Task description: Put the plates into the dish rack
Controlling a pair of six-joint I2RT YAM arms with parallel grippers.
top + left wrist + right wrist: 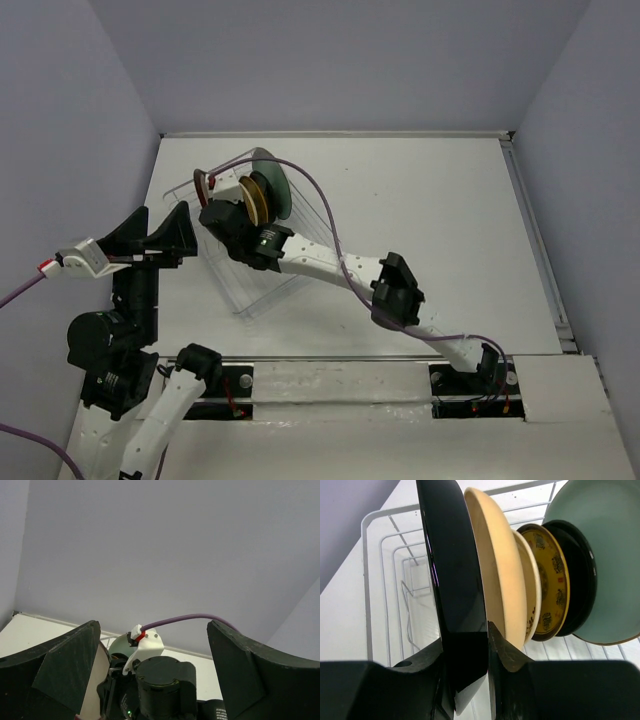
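The white wire dish rack (245, 308) sits at the table's left. Several plates stand on edge in it (385, 545): mint-green (610, 570), small black (580, 580), yellow patterned (550, 580), cream (532, 590) and plain orange-yellow (502, 570). My right gripper (465, 632) is shut on the rim of one more plate (452, 555), held upright beside the orange-yellow one. It looks glossy dark edge-on. From above it shows a red-brown rim (203, 183) just past the gripper (213, 208). My left gripper (160, 222) is open and empty, raised left of the rack (152, 623).
My right arm (320, 262) reaches diagonally across the rack, with its purple cable (325, 215) arching above. The left wall runs close by the rack. In the left wrist view the right wrist's motor (165, 685) sits between my fingers.
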